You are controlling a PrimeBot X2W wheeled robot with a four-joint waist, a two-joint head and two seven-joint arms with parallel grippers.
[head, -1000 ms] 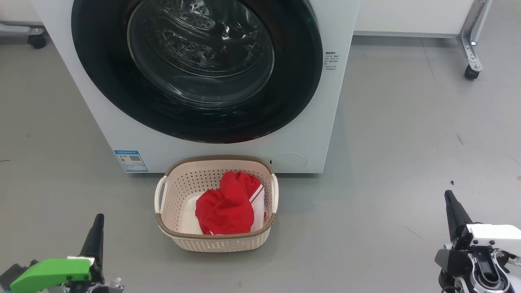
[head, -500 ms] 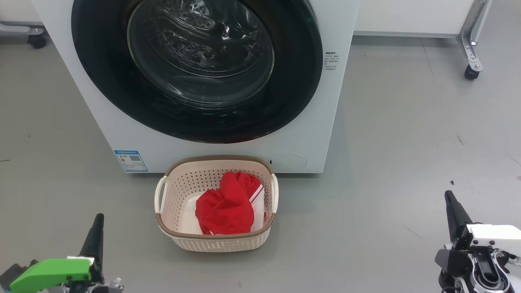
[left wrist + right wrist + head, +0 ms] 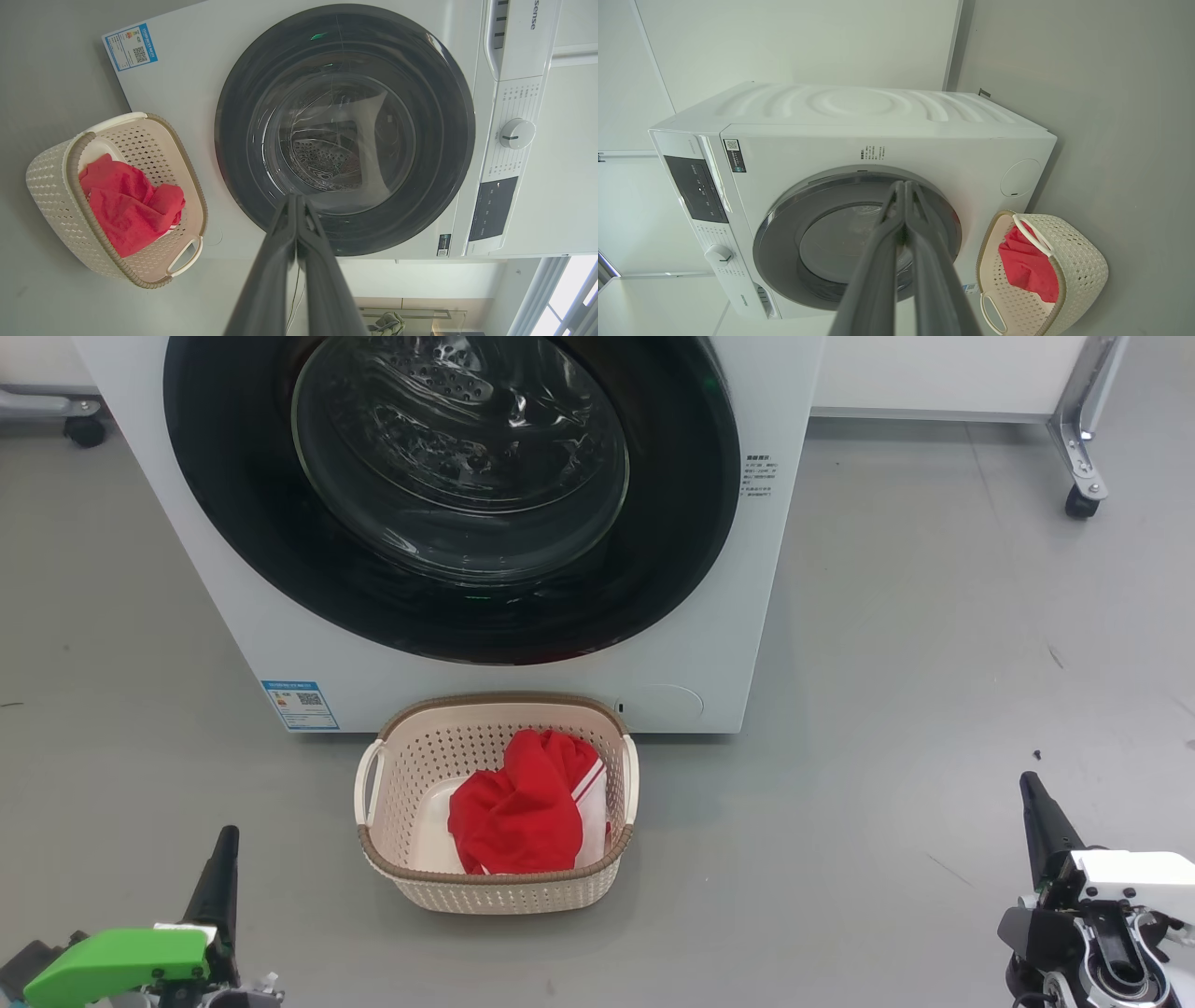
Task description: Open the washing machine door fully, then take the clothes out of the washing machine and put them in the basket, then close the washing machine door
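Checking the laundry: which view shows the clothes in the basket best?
Head view: it looks down into the basket, showing the red clothes and white stripes. The left wrist view shows them sideways; the right wrist view, partly behind the handle.

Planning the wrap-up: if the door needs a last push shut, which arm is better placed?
Left, likely. The left gripper, shut, sits in front of the washing machine, nearer its door; the right gripper, also shut, lies off past the machine's right side. The door already looks closed.
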